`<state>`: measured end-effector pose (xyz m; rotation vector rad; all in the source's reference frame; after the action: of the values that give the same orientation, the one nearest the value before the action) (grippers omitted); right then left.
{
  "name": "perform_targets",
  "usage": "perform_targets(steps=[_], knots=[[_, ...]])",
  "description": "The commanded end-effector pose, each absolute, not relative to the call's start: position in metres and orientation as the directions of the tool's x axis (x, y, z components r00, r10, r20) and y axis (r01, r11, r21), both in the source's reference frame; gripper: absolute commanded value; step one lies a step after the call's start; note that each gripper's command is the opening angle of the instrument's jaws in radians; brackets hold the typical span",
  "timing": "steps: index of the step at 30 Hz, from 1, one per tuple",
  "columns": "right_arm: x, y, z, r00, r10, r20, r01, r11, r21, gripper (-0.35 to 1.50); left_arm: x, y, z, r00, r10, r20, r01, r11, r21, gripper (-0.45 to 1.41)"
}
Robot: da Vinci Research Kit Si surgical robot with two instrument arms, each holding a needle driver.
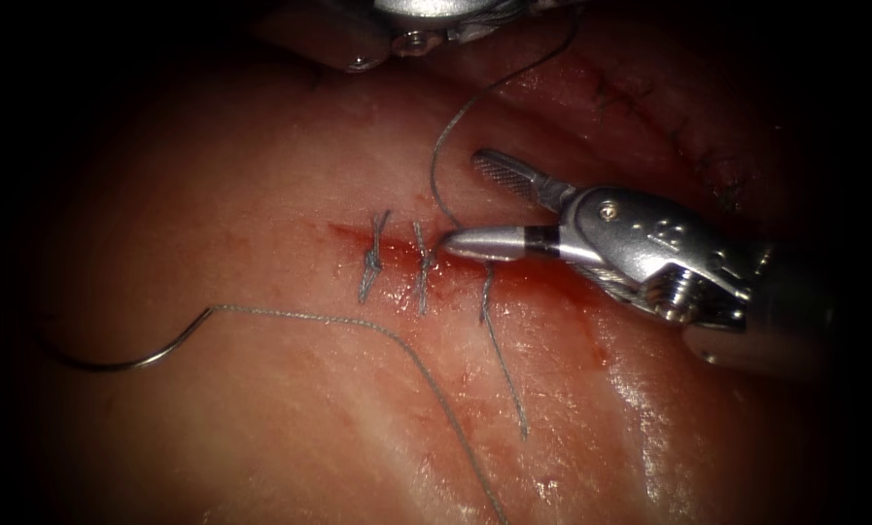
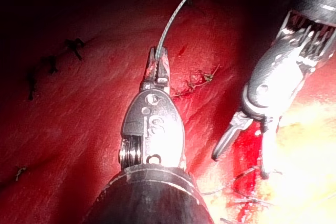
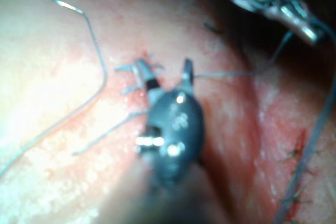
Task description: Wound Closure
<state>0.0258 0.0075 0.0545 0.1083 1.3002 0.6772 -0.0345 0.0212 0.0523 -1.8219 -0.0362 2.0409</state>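
Note:
The curved needle (image 1: 115, 365) lies free on the tissue left of the cut (image 1: 542, 277), held by neither tool and not in the tissue. Its thread (image 1: 406, 350) trails right and down. My right tool (image 1: 474, 204) stands open at the third stitch, its lower jaw resting on the cut and its upper jaw raised, holding nothing; the right wrist view shows the same spread jaws (image 3: 164, 72). A second strand (image 1: 440, 146) rises from that stitch to my left tool (image 2: 157, 64), shut on the thread. The left tool's wrist (image 1: 426, 19) is at the top.
Two tied stitches (image 1: 372, 255) (image 1: 421, 272) cross the cut's left end. A loose thread tail (image 1: 504, 360) lies below the third stitch. Red fluid wets the cut. An older sutured line (image 1: 708, 156) runs at the far upper right.

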Motion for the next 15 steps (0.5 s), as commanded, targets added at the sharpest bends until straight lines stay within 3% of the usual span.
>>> perform_targets(steps=[1, 15], knots=[[0.0271, 0.0079, 0.0559, 0.106, 0.515, -0.851, -0.401, 0.805, 0.437, 1.05, -0.0349, 0.0207, 0.0525, -0.074, 0.32, -0.944, -0.281, -0.915, -0.288, -0.45], [0.0313, 0.0105, 0.0588, -0.05, 0.426, -0.903, -0.45, 0.798, 0.401, 0.81, -0.031, 0.013, 0.0497, -0.084, 0.408, -0.909, -0.34, -0.869, -0.359, -0.45]])
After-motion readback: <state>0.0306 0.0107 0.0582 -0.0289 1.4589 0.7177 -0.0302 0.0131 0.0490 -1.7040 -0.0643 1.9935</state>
